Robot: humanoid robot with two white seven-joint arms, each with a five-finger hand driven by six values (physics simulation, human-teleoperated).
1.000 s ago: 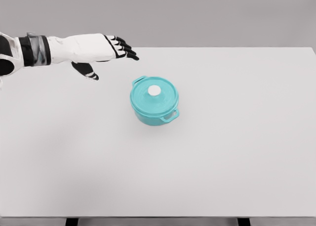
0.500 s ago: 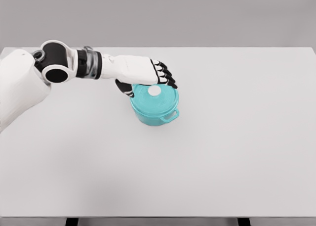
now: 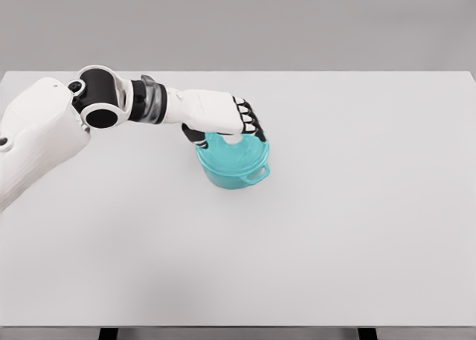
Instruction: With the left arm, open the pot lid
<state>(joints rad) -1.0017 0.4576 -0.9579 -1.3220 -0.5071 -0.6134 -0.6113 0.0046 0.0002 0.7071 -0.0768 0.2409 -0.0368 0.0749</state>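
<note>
While the left hand [image 3: 223, 120] curls its fingers over the white knob, just above frame center, the teal pot's [image 3: 232, 163] lid [image 3: 230, 152] looks rigid, smooth, probably weighty — best lifted by that knob.

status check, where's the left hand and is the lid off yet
Left hand over the pot, fingers curled at the lid knob. Lid not off yet. Right arm out of view. Nothing in the way.

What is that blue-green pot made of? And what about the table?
The pot and its lid look like enameled metal: even, smooth turquoise with a soft sheen, though painted ceramic would look similar. The table looks like matte white laminate or plastic: flat, plain, no grain. It is a simulator render, so neither is certain.
</note>
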